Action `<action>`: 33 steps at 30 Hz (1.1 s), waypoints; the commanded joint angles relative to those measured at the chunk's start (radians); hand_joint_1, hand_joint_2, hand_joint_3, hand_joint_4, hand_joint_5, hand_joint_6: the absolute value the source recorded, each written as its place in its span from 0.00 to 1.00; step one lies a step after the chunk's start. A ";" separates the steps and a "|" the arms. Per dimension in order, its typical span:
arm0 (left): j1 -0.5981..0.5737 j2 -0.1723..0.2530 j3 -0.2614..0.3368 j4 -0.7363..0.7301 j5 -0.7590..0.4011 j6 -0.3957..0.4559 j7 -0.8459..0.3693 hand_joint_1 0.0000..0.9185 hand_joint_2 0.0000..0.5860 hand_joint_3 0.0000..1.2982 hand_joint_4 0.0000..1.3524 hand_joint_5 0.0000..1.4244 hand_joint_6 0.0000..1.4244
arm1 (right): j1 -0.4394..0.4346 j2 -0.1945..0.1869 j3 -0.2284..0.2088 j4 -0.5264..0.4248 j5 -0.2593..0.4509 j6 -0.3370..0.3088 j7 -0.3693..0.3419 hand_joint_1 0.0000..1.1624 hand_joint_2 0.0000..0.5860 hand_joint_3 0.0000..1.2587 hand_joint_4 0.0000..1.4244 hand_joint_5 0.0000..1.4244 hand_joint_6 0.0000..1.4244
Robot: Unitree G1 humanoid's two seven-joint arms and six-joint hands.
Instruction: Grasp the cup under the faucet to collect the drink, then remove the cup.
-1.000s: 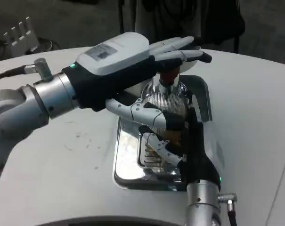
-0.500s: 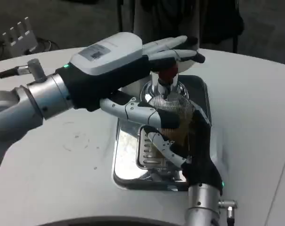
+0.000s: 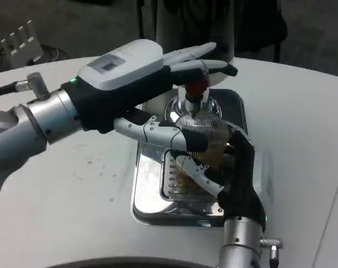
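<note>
Under the faucet [image 3: 196,95], over the steel tray [image 3: 149,190], our right hand [image 3: 233,178] grips the clear cup [image 3: 205,139], keeping it where the drink falls; amber liquid seems to show inside. Our left hand [image 3: 152,72] lies flat over the faucet top, fingers extended, apparently pressing it to dispense, clutching nothing. We judge filling is underway; lifting the cup off the steel tray comes next.
</note>
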 commanded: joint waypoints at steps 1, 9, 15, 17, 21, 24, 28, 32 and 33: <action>0.045 0.011 0.017 0.004 -0.016 0.021 -0.014 0.00 0.19 0.13 0.00 0.04 0.19 | 0.014 0.130 0.004 -0.024 0.024 0.012 -0.001 0.65 0.39 0.45 0.44 0.44 0.41; 0.067 -0.007 0.077 -0.015 -0.089 0.027 0.009 0.00 0.19 0.14 0.02 0.06 0.22 | 0.063 0.100 0.008 -0.096 0.017 0.017 0.007 0.65 0.39 0.50 0.48 0.48 0.47; 0.073 -0.020 0.107 -0.028 -0.110 0.028 0.010 0.00 0.19 0.14 0.03 0.08 0.23 | 0.087 0.086 0.004 -0.137 0.013 0.022 0.020 0.66 0.36 0.52 0.50 0.52 0.50; 0.077 -0.024 0.116 -0.032 -0.119 0.029 0.008 0.00 0.19 0.15 0.03 0.08 0.23 | 0.098 0.081 0.006 -0.154 0.009 0.030 0.026 0.66 0.36 0.53 0.51 0.53 0.52; 0.091 -0.028 0.137 -0.043 -0.149 0.037 0.006 0.00 0.19 0.15 0.04 0.09 0.24 | 0.128 0.077 0.014 -0.184 0.013 0.042 0.048 0.66 0.36 0.55 0.52 0.55 0.55; 0.099 -0.029 0.154 -0.049 -0.169 0.051 0.005 0.00 0.19 0.15 0.05 0.10 0.25 | 0.143 0.067 0.027 -0.199 0.007 0.050 0.071 0.66 0.36 0.55 0.53 0.55 0.55; 0.109 -0.029 0.171 -0.060 -0.182 0.062 0.002 0.00 0.18 0.16 0.05 0.10 0.25 | 0.166 0.057 0.026 -0.224 0.010 0.055 0.083 0.66 0.36 0.56 0.53 0.57 0.56; 0.127 -0.027 0.184 -0.076 -0.193 0.071 0.002 0.00 0.18 0.16 0.06 0.11 0.26 | 0.188 0.042 0.025 -0.265 0.003 0.063 0.090 0.66 0.36 0.56 0.53 0.57 0.57; 0.135 -0.027 0.188 -0.081 -0.197 0.075 0.002 0.00 0.18 0.16 0.06 0.11 0.26 | 0.192 0.040 0.026 -0.273 0.001 0.065 0.091 0.66 0.36 0.56 0.54 0.58 0.58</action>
